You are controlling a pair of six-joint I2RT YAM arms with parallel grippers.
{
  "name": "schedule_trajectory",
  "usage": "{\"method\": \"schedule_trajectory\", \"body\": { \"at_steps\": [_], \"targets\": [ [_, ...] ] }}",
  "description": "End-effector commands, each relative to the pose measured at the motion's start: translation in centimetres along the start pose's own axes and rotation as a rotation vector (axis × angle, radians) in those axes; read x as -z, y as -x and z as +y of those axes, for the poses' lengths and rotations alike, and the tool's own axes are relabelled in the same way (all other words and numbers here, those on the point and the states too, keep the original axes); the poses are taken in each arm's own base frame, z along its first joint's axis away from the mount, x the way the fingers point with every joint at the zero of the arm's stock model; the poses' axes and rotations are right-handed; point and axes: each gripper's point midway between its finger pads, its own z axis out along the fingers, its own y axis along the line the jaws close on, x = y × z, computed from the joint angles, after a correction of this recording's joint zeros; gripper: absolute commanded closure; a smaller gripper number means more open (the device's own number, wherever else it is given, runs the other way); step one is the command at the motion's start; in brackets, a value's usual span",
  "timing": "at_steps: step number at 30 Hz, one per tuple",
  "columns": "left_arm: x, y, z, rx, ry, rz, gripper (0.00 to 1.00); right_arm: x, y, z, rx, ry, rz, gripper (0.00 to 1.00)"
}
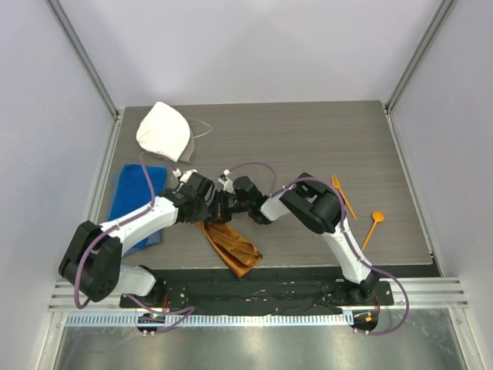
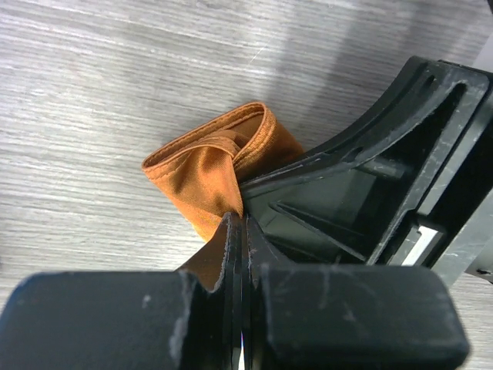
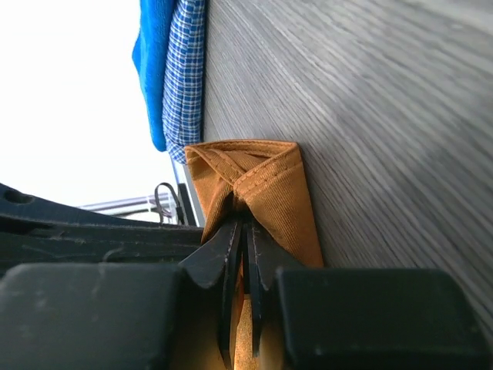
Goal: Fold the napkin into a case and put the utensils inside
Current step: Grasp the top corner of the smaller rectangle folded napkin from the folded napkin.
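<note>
Folding looks half done: the creased rust-orange fabric napkin (image 1: 235, 250) lies bunched near the blue cloth towel (image 1: 131, 200), left gripper (image 2: 240, 223) and right gripper (image 3: 243, 223) both clamped on its folded end. The orange plastic fork (image 1: 343, 196) and round-bowled spoon (image 1: 373, 227) wait well apart from that towel, untucked.

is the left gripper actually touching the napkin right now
Touching. The left wrist view shows the left gripper shut, with a fold of the napkin pinched between its fingertips.
</note>
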Motion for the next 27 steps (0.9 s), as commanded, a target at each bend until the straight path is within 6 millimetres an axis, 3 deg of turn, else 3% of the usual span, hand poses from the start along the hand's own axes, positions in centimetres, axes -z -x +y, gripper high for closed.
{"method": "schedule_trajectory", "body": {
  "at_steps": [1,7,17,25,27],
  "targets": [
    [-0.8,0.2,-0.6,0.012,-0.026,-0.023,1.0,0.8,-0.8,1.9,0.028,0.054,0.015,0.86],
    [-1.7,0.8,-1.7,-0.013,-0.051,-0.019,1.0,3.1,-1.8,-0.2,0.112,-0.112,0.016,0.85],
    [-2.0,0.9,-7.3,-0.05,-0.221,0.052,1.0,5.7,-2.2,-2.5,0.161,-0.269,-0.028,0.85],
    [-0.4,1.0,-6.9,-0.041,-0.226,0.036,1.0,4.7,-0.9,-2.8,0.168,-0.267,-0.034,0.85],
    [0.2,1.3,-6.8,-0.041,-0.222,0.026,0.95,5.1,-0.5,-2.1,0.183,-0.268,-0.04,0.85]
  ]
}}
